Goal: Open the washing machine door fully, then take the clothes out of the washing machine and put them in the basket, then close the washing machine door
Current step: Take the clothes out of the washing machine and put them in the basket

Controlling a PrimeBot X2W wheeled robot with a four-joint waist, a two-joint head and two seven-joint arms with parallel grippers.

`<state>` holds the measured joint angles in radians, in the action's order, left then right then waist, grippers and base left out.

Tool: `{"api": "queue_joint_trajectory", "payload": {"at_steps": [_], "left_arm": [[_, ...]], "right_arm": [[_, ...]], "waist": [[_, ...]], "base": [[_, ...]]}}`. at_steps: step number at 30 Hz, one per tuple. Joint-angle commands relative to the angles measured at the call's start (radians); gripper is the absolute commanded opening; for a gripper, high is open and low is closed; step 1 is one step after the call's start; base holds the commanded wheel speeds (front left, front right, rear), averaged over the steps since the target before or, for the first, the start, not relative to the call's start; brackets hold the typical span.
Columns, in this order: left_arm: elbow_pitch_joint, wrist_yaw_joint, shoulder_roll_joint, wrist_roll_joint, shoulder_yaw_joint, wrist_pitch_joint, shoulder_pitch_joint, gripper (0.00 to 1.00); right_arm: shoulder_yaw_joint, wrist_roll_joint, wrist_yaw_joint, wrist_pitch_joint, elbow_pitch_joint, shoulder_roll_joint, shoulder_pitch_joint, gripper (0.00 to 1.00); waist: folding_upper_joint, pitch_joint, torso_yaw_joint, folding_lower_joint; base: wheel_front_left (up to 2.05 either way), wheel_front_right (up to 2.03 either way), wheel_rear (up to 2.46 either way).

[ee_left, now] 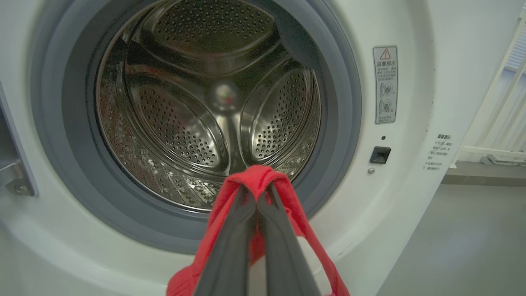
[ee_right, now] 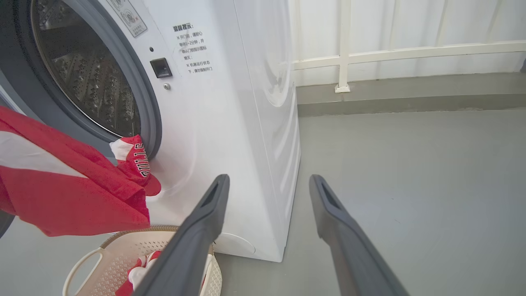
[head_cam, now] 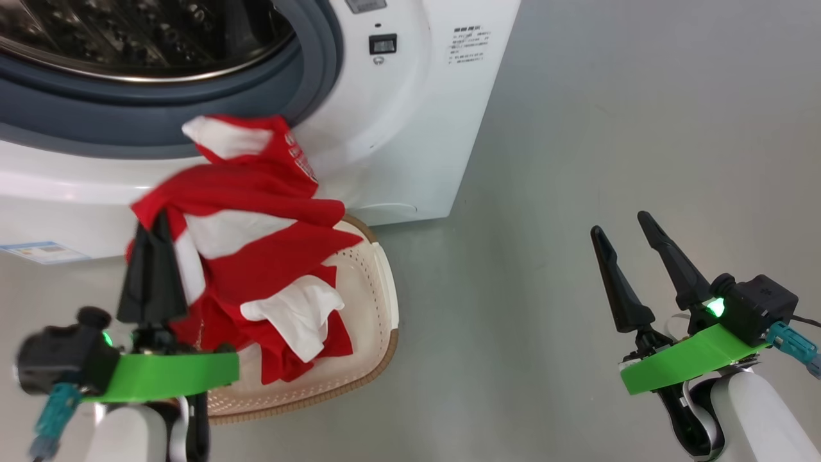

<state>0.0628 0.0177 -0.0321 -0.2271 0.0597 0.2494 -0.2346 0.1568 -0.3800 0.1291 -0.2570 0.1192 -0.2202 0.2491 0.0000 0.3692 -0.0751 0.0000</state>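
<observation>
Left gripper [head_cam: 159, 224] is clamped on the clothes [head_cam: 256, 250], which hang over the basket [head_cam: 385, 308] in front of the washing machine [head_cam: 417, 128]; right gripper [head_cam: 620, 222] stands wide and empty, well apart. Recommended: lower the bundle well inside the basket before releasing; the trailing fold near the gasket [head_cam: 192, 109] may spill outside.

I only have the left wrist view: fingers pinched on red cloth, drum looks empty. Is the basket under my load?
Observer: Yes, the basket stands before the washing machine, and the clothes held by the left gripper hang down over it.
Operator: Anything caught on the machine?
Observer: One red-and-white end lies by the grey gasket; contact unclear.
Operator: And my other arm?
Observer: The right gripper is open, over bare floor beside the machine.
</observation>
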Motion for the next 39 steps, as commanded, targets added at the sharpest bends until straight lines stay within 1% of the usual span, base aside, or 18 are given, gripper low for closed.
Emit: {"api": "queue_joint_trajectory", "payload": {"at_steps": [1,6,7,10,16,23,35,39], "left_arm": [[-0.023,0.005,-0.019,-0.009,-0.028,0.008,-0.007,0.0],[-0.227,-0.014,-0.018,-0.026,-0.032,0.012,-0.049,0.0],[-0.227,-0.014,-0.018,-0.026,-0.032,0.012,-0.049,0.0],[-0.348,-0.034,-0.018,-0.024,-0.037,0.012,-0.097,0.0],[-0.571,-0.072,-0.033,0.017,-0.052,0.012,-0.195,0.0],[-0.773,-0.103,-0.058,0.063,-0.052,0.012,-0.287,0.0],[-1.129,-0.122,-0.11,0.116,-0.013,0.012,-0.438,0.0],[-1.208,-0.122,-0.126,0.116,-0.01,0.012,-0.498,0.0]], "right_arm": [[0.024,-0.007,0.002,-0.005,-0.027,-0.006,0.008,1.0],[0.025,-0.007,0.002,-0.005,-0.029,-0.005,0.022,1.0],[0.025,-0.007,0.002,-0.005,-0.029,-0.005,0.022,1.0],[0.025,-0.007,0.002,-0.005,-0.033,-0.002,0.032,1.0],[0.029,-0.008,0.002,-0.005,-0.036,0.004,0.054,1.0],[0.031,-0.008,0.002,-0.005,-0.045,0.021,0.082,1.0],[0.052,-0.01,0.002,-0.005,-0.05,0.053,0.118,1.0],[0.059,-0.012,0.002,-0.005,-0.054,0.059,0.132,1.0]], "waist": [[0.0,0.016,-0.005,0.0],[0.0,0.043,-0.016,0.0],[0.0,0.043,-0.016,0.0],[0.0,0.064,-0.023,0.0],[0.0,0.104,-0.045,0.0],[0.0,0.159,-0.086,0.0],[0.0,0.252,-0.16,0.0],[0.0,0.29,-0.178,0.0]], "base": [[0.0,0.0,0.0],[0.0,0.0,0.0],[0.0,0.0,0.0],[0.0,0.0,0.0],[0.0,0.0,0.0],[0.0,0.0,0.0],[0.0,0.0,0.0],[0.0,0.0,0.0]]}}
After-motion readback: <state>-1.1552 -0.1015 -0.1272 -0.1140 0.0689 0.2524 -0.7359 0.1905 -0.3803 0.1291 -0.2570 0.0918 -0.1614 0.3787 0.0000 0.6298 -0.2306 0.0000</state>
